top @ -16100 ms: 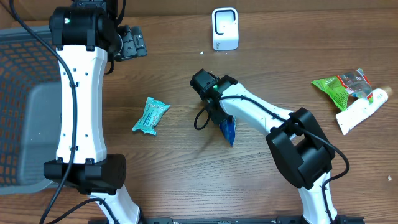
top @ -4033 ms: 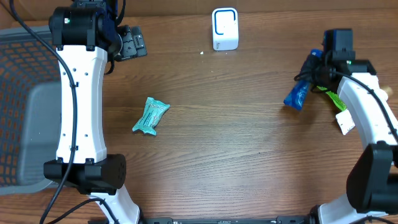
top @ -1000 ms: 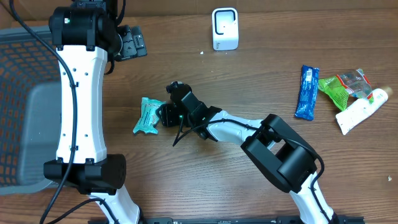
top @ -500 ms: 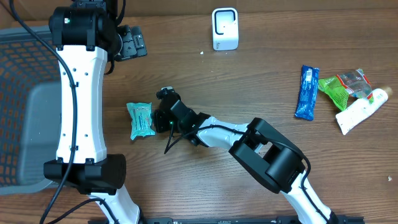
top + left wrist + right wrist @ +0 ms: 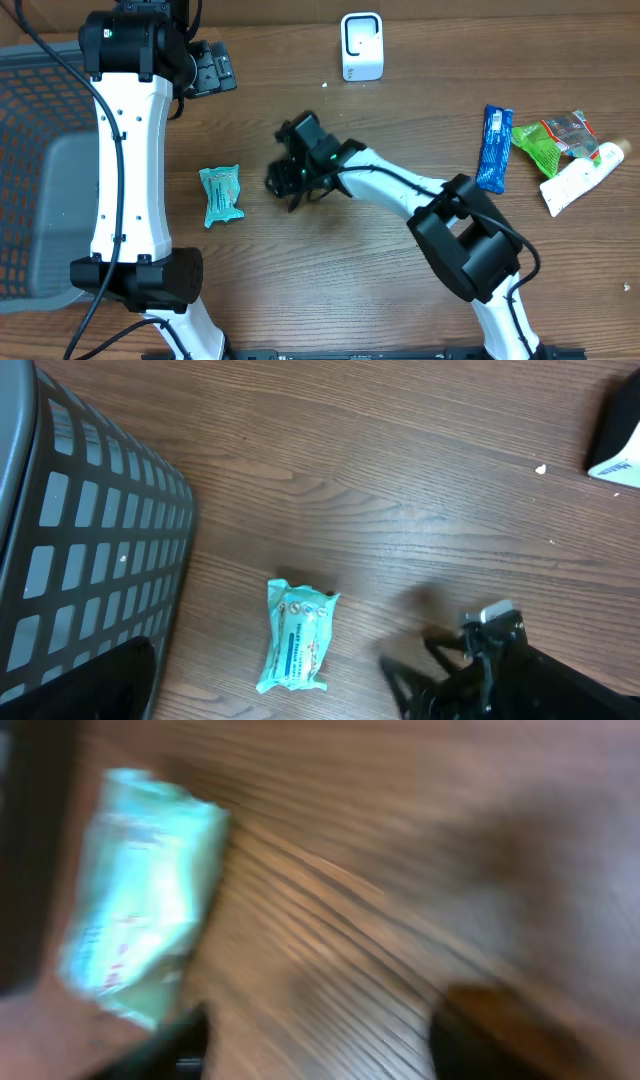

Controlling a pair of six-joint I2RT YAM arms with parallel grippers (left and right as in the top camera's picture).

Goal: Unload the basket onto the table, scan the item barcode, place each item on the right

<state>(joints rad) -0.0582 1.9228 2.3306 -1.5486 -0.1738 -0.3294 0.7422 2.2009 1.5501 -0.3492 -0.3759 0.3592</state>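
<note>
Teal packet lies flat on the table, just to the left of my right gripper and not touching it. On the right wrist feed, which is badly smeared, I can make out the two dark fingers spread apart with bare wood grain between them, so that hand is parted and has nothing in it. The packet sits off to the upper left of that view, outside the fingers.

From the left wrist camera I see the packet lengthwise, with its printed face up. It lies between the dark mesh basket on one side and the black tips of the right gripper on the other.

Further out, the white scanner stands at the far edge of the table, well apart from the packet. At the right end are a blue wrapper, a green pouch and a white tube, close together.

My left gripper hangs high near the far edge — jaws wide and empty.
</note>
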